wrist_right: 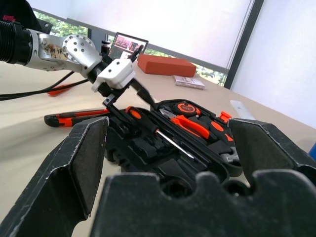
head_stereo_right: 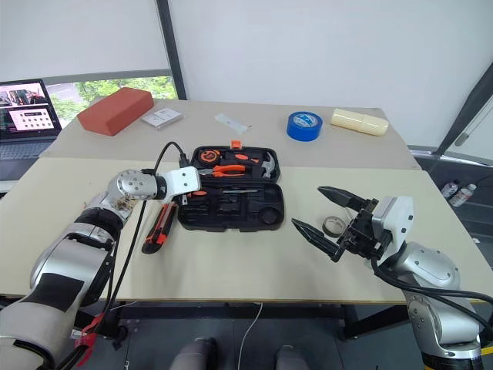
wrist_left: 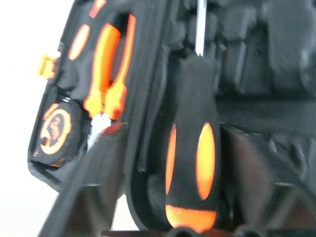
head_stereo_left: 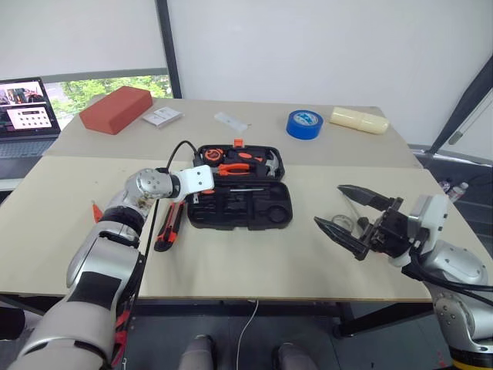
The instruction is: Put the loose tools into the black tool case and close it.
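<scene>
The black tool case [head_stereo_left: 239, 225] lies open mid-table; its lid holds pliers, a hammer and a tape measure. My left gripper [head_stereo_left: 196, 196] is at the case's left end, fingers spread, open. Between them an orange-and-black screwdriver [wrist_left: 192, 163] rests in the case, shaft pointing along the tray [wrist_right: 173, 143]. The orange-black utility knife [head_stereo_left: 168, 226] lies on the table just left of the case. A small red tool [head_stereo_left: 96, 210] peeks out behind my left arm. My right gripper [head_stereo_left: 330, 206] hovers open and empty to the right of the case, near a small tape roll [head_stereo_right: 333, 225].
At the back stand a red block [head_stereo_left: 115, 109], a white box [head_stereo_left: 162, 117], a blue tape roll [head_stereo_left: 304, 123] and a pale cylinder [head_stereo_left: 358, 119]. A laptop [head_stereo_left: 27, 116] sits far left. A black cable [head_stereo_left: 173, 154] loops over my left wrist.
</scene>
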Robot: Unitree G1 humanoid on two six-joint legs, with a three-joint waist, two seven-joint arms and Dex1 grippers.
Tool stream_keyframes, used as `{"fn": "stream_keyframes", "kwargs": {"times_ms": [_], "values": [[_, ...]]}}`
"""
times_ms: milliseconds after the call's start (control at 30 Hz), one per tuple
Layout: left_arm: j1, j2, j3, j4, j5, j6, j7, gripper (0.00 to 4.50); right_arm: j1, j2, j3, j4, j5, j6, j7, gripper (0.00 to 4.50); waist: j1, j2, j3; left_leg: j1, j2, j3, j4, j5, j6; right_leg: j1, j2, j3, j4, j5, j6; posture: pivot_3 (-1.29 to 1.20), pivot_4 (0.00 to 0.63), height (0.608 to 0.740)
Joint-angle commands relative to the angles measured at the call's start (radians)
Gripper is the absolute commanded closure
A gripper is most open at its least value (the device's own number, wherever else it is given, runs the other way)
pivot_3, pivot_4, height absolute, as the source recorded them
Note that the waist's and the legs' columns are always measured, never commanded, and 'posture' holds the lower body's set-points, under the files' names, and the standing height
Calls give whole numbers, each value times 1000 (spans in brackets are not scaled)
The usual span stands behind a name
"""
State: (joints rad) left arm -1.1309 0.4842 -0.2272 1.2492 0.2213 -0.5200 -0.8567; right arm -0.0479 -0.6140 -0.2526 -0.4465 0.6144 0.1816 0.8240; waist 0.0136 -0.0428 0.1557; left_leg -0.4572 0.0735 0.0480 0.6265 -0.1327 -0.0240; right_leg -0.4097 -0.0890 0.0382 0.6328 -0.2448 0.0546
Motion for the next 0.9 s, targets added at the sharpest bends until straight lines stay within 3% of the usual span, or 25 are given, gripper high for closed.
{"fn": "stream_keyframes", "kwargs": {"times_ms": [33,67,133,367,700,900], "values": [[-13,-17,189,-25,-214,85,-113,946,30,1,-45,-42,30,-5,-8,0,0,0,0,0,0,0,0,0,0,0,0,0,0,0,0,0,150,740],[0,-14,207,-28,-226,105,-110,1374,43,4,-49,-45,30,-10,-8,0,-1,0,0,0,0,0,0,0,0,0,0,0,0,0,0,0,150,740],[28,-18,230,-38,-242,142,-114,1702,64,11,-51,-46,29,-19,-7,0,-2,0,0,0,0,0,0,0,0,0,0,0,0,0,0,0,150,740],[65,-74,244,-76,-238,250,-61,4299,81,29,-49,-12,16,-48,15,0,1,-1,0,1,0,-1,3,0,0,1,0,0,4,0,0,0,150,740],[55,-154,249,-82,-237,394,3,4422,125,59,-35,-2,3,-84,31,0,-2,0,0,1,-1,-2,5,0,0,1,0,0,7,0,0,0,150,740],[31,-181,226,-39,-191,492,124,4422,153,74,-26,-14,-2,-92,24,0,-2,0,0,1,-1,-2,5,0,0,1,0,0,8,-1,0,0,150,740]]}}
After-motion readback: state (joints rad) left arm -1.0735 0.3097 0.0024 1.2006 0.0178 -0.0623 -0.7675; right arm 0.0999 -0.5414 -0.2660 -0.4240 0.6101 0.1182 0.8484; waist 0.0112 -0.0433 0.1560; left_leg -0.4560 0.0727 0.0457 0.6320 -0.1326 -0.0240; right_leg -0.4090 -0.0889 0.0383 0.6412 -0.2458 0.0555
